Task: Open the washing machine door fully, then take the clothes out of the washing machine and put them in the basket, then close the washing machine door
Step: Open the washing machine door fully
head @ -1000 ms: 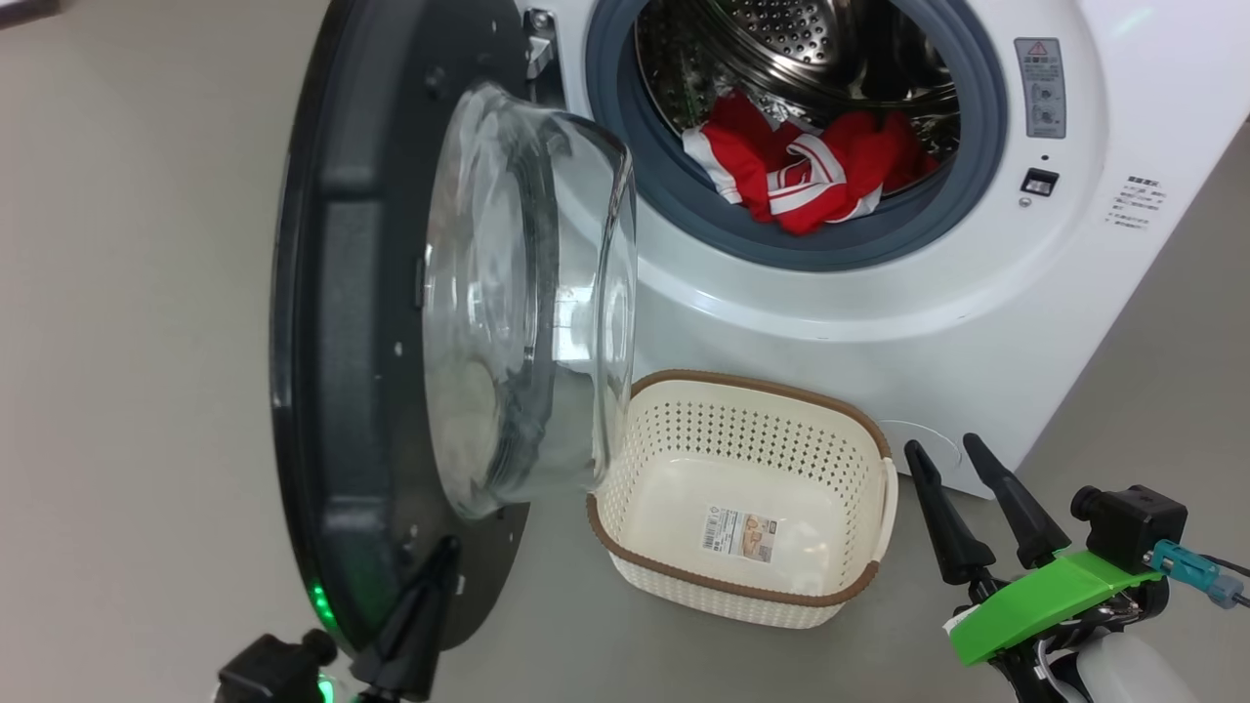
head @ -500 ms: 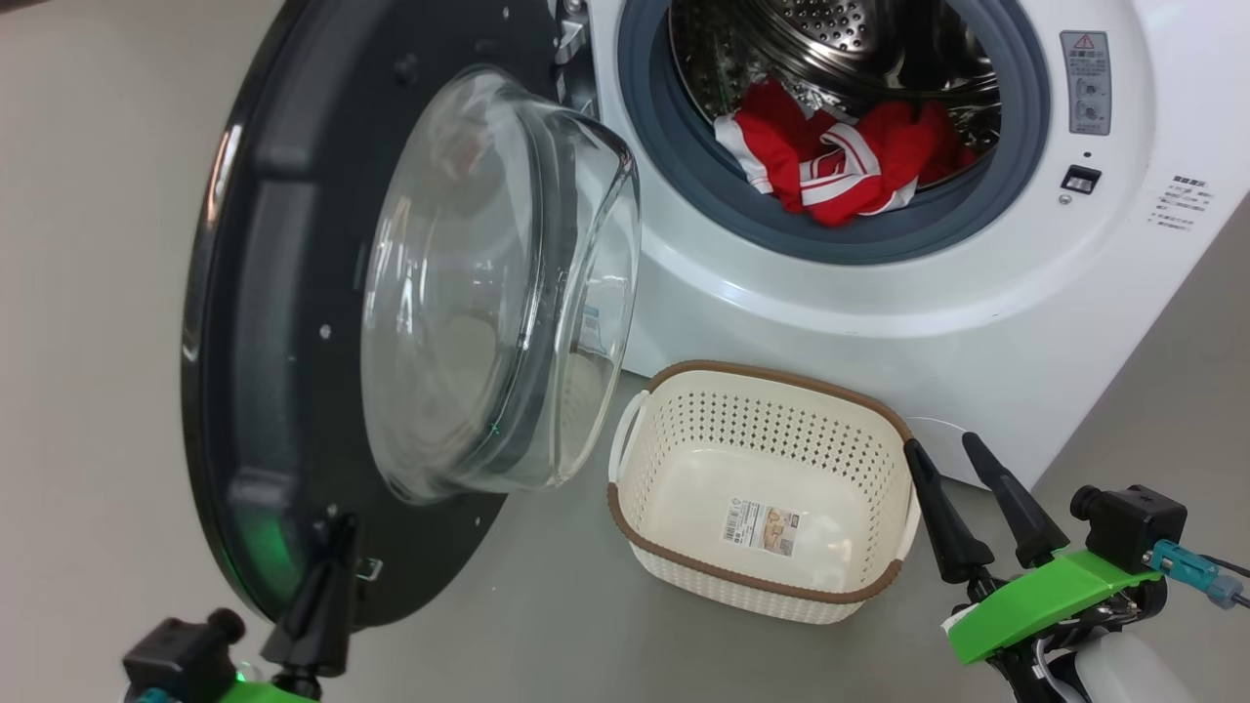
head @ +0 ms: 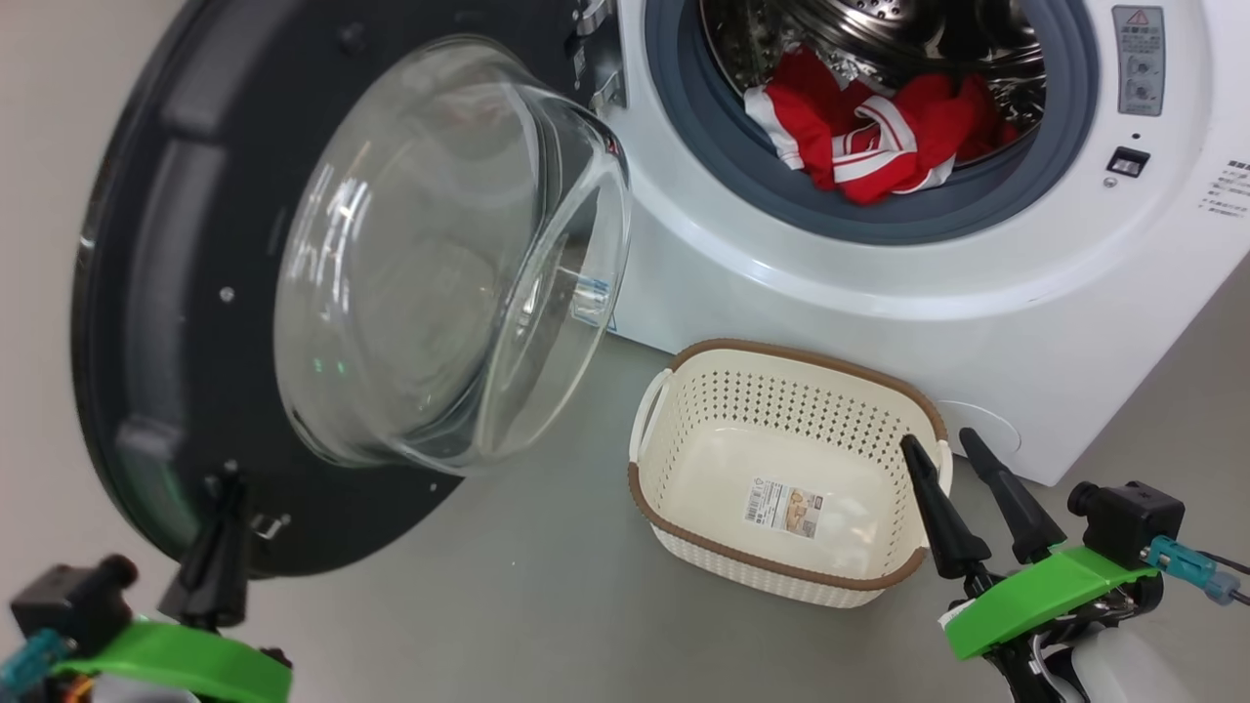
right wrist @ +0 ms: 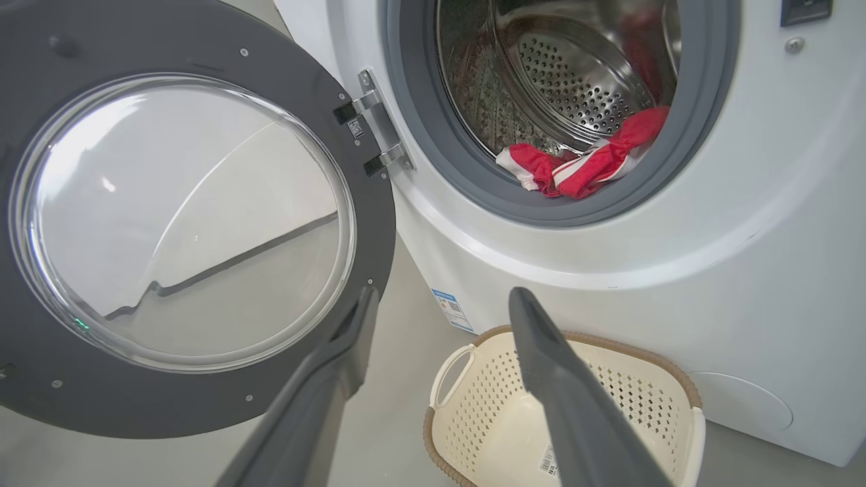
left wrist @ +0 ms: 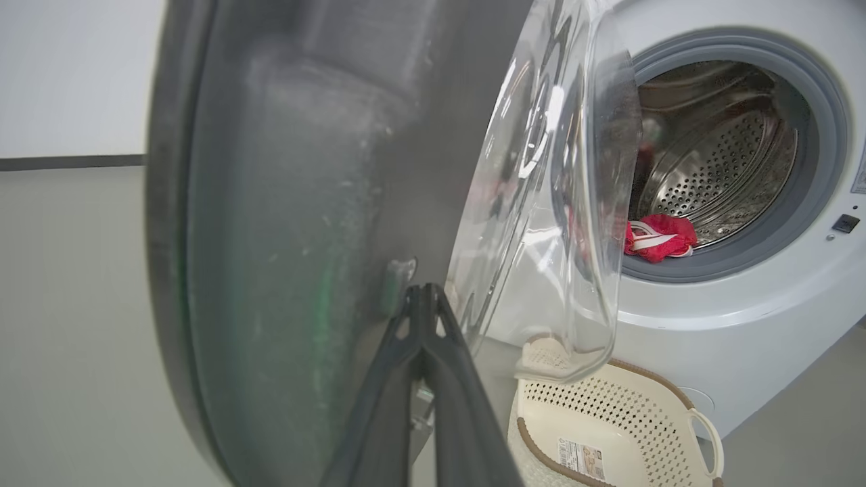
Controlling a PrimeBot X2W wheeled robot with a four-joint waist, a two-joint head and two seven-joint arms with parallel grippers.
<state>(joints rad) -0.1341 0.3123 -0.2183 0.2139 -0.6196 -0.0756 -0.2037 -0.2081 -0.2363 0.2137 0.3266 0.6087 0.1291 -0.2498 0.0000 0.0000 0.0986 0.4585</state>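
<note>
The washing machine (head: 879, 293) stands at the upper right with its drum exposed. Its door (head: 146, 293) hangs open to the left, the glass bowl (head: 439, 254) bulging toward me. The clothes (head: 869, 137), red with white stripes, lie at the drum's front lip. On the floor in front stands the empty basket (head: 781, 350). My left gripper (head: 229, 483) is shut with nothing in it, its tips against the door's lower inner rim (left wrist: 291, 203) by the latch. My right gripper (head: 942, 441) is open, just right of the basket. In the right wrist view its fingers (right wrist: 444, 294) frame the basket (right wrist: 609, 341), with the clothes (right wrist: 588, 162) above.
Grey floor (head: 547, 605) spreads around the basket and under the door. A pale wall with a dark baseboard (left wrist: 67, 162) lies behind the door on the left. A blue label (right wrist: 450, 310) marks the washer's lower corner.
The door has swung wider open, away from the washer. My shut left gripper has moved left along with its lower rim. The head camera has shifted too; the right gripper stays put.
</note>
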